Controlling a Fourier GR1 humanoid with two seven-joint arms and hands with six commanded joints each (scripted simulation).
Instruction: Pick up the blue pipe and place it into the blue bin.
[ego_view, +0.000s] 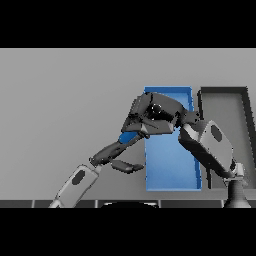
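Grey table (65, 100) filling the head view, plain and unmarked. No brand, label or readable writing anywhere.

At right, dark grey bin (223, 105) with raised black walls, running front to back. Just left of it, touching or nearly so, blue bin (172, 170), long and rectangular, bright blue floor and rim, a little narrower.

Right arm (207, 142), white and grey, reaching in from lower right across the blue bin. Right hand (152, 115), dark, over the blue bin's left wall near its far half, fingers curled down and clamped on the blue pipe (129, 136).

Blue pipe mostly hidden by the hand: only a short, rounded, bright blue end showing below the fingers, just outside the bin's left edge. Whether lifted or resting on the table cannot be told.

Left hand (117, 152), dark, low at centre, fingers long and straight, pointing up toward the pipe, thumb spread apart to the right, holding nothing.
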